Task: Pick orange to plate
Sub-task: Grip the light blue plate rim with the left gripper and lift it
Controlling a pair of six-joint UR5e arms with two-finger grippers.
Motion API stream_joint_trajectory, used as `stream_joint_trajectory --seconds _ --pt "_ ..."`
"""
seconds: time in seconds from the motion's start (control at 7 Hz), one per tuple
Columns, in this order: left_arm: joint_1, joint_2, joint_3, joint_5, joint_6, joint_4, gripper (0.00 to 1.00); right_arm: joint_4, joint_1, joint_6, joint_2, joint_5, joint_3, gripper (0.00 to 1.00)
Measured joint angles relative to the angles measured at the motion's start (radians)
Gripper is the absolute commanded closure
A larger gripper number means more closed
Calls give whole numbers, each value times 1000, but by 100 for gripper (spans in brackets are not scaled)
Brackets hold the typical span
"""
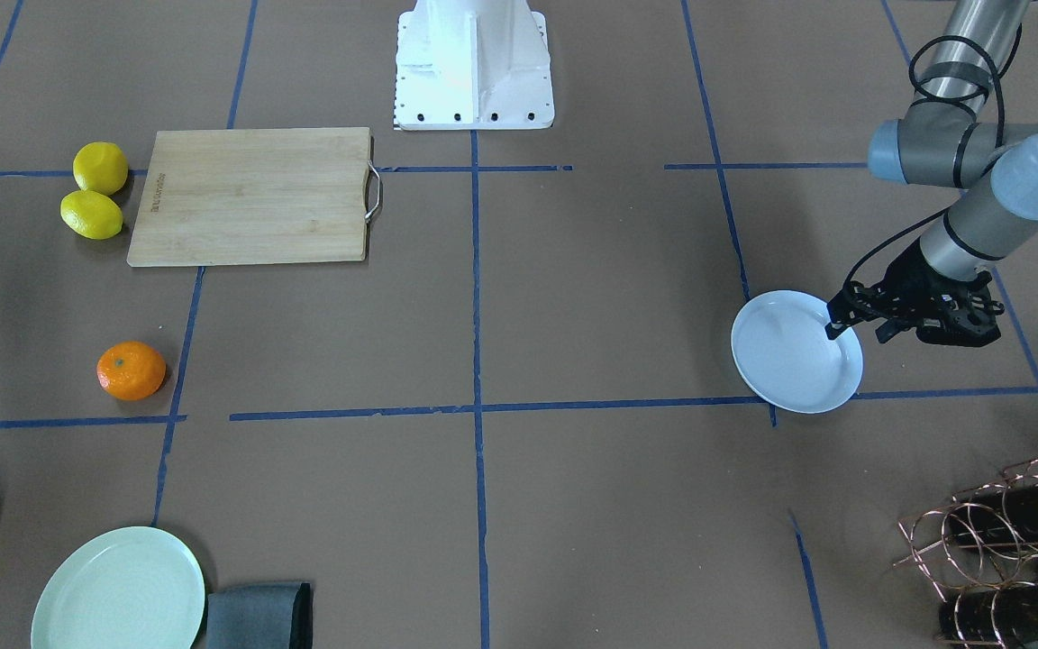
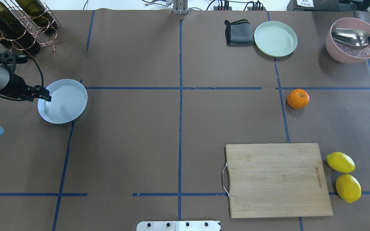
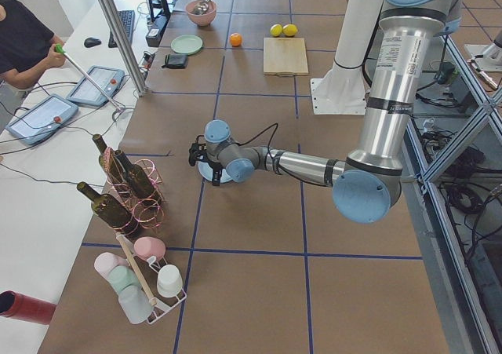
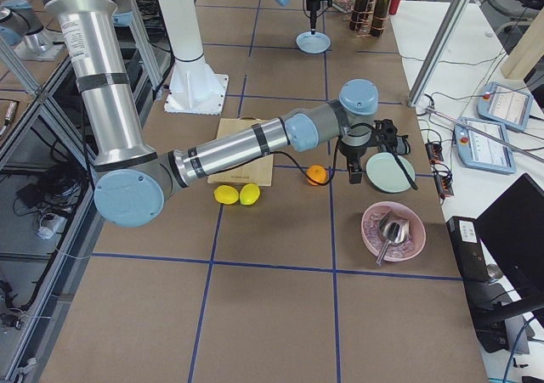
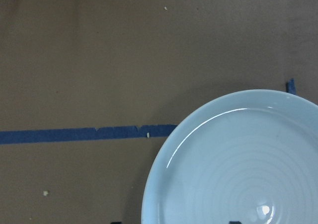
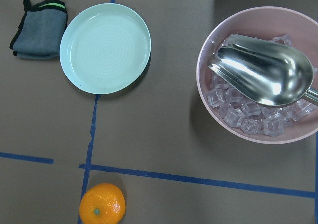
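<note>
On the worktop's right half, the orange [image 2: 298, 98] sits on the brown paper just beside a blue tape line [image 2: 281, 106], between the pale green plate [image 2: 275, 38] and the wooden cutting board [image 2: 276, 179] — touching neither. Well apart from it, on the left half, lies the plate [image 2: 63, 102], flat on the paper. The left gripper [image 1: 859, 333] hangs at its rim with fingers [image 1: 834, 330] parted, one over the plate's inside and the other outside, the rim passing between them. The right gripper [image 4: 355, 171] hovers above the paper near the orange — whether its fingers are wide or narrow I cannot tell. Its wrist camera looks down on the orange, the green plate, a folded grey cloth [image 6: 39, 30] and a pink bowl [image 6: 268, 139] of ice holding a metal scoop [image 6: 261, 70].
</note>
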State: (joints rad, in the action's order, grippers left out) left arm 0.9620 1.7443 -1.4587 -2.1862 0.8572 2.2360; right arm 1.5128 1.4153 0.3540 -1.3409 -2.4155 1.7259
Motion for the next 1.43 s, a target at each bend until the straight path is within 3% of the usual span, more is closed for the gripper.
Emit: stream_joint_trajectory --seconds 0.14,0.43,0.57,1.0,1.29,1.43 --pt "-14 5 9 0 0 1 37 1 0 9 0 0 4 0" --pt "-42 8 13 0 -1 2 84 0 -1 14 -1 -1 7 0" --pt "-46 8 11 -1 -3 1 100 1 -1 14 -1 -1 7 0" --pt "-13 3 -12 -37 -2 -7 100 1 -1 14 -1 -1 7 0" --pt "102 31 -18 -193 1 -36 100 2 -11 13 -1 2 -1 0" --pt "147 96 -19 -248 4 -113 100 2 -36 21 3 6 -15 0"
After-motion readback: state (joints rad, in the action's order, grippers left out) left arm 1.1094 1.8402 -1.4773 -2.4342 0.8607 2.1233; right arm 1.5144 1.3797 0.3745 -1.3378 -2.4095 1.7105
